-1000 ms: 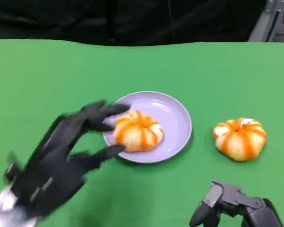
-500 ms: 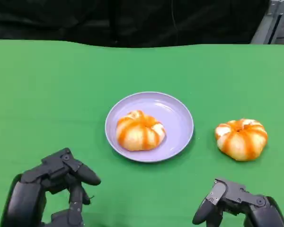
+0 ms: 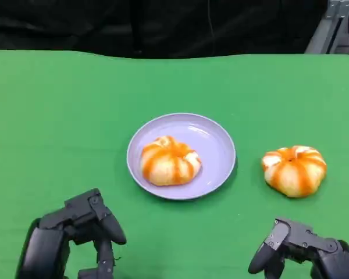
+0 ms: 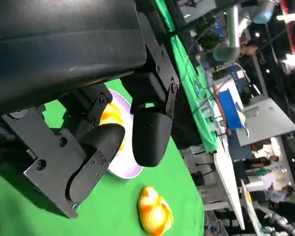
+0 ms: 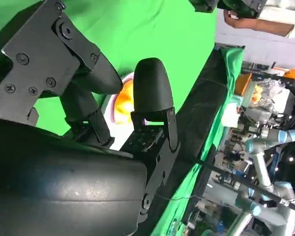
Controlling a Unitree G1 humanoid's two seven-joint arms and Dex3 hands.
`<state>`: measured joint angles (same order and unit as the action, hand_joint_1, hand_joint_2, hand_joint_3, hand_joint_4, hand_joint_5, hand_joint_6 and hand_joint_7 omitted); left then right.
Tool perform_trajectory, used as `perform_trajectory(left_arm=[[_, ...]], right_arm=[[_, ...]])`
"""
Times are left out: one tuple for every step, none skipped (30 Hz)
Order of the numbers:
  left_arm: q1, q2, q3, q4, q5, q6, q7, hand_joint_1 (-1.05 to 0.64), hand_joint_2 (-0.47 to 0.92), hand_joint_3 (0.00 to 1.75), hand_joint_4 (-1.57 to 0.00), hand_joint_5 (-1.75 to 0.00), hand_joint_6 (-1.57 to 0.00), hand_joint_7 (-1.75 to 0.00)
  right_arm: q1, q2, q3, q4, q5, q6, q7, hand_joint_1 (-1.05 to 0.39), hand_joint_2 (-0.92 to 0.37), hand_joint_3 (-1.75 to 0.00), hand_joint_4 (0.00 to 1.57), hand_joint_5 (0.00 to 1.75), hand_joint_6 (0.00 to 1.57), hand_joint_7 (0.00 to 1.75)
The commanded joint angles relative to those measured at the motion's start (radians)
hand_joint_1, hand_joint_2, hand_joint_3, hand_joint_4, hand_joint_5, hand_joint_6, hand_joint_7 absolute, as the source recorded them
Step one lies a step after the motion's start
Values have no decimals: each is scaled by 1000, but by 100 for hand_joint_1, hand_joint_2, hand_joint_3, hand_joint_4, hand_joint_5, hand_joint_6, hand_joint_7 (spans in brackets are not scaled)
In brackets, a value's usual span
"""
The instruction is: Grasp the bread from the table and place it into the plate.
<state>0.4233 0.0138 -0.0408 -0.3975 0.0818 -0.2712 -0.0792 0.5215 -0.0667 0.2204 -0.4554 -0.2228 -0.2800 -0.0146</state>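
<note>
A lilac plate (image 3: pixel 216 146) lies mid-table with one orange-striped bread roll (image 3: pixel 170 161) resting in it, toward its left side. A second striped roll (image 3: pixel 295 170) sits on the green cloth to the plate's right. My left hand (image 3: pixel 75 238) is low at the near left, well short of the plate, fingers apart and holding nothing. My right hand (image 3: pixel 305 253) is at the near right, in front of the second roll, also empty. Past the fingers in the left wrist view I see the plate (image 4: pixel 121 170), the roll in it (image 4: pixel 111 115) and the loose roll (image 4: pixel 155 212). The right wrist view catches the plated roll (image 5: pixel 126 96) between the fingers.
Green cloth (image 3: pixel 58 116) covers the table, with a black backdrop behind its far edge. A grey metal frame (image 3: pixel 328 26) stands at the far right corner. The wrist views show other tables, robot arms and people in the background.
My left hand has drawn back from the plate to the near left edge, leaving the roll in the plate. The right hand has barely moved.
</note>
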Motion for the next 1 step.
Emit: perform_trajectory(left_arm=[[-4, 16, 15, 7, -16, -7, 2, -6, 15, 175, -98, -175, -88, -162]], right_arm=[[4, -4, 0, 3, -10, -22, -5, -4, -20, -158, 76, 173, 82, 139]])
